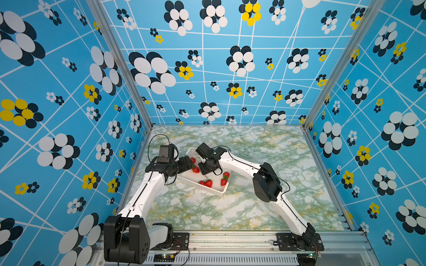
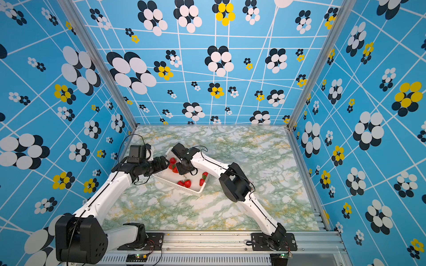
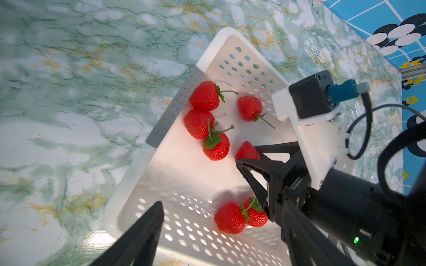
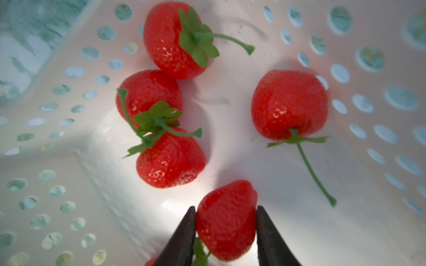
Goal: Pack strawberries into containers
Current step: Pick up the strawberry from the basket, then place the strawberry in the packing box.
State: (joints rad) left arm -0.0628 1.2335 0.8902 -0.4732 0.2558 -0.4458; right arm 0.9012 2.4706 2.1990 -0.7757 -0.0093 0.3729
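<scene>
the right end effector [image 4: 226, 210] is clenched on one small red strawberry with a green cap [image 4: 227, 228], a finger pressing each side, inside the white perforated plastic basket [image 1: 204, 188]. in both top views that basket sits toward 9 o'clock on the green-marbled tabletop [image 1: 253, 207]. other red strawberries [image 1: 206, 183] lie loose at the basket's 6 o'clock end. the left end effector [image 3: 221, 207] hangs released and empty over the basket. a clear plastic clamshell container [image 3: 311, 57] rests on the tabletop just beside the basket.

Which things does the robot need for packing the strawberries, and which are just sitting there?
For the job: strawberries, clear containers, right gripper pinching one strawberry.
Just there: white basket the strawberries lie in, marble table, flowery walls.
</scene>
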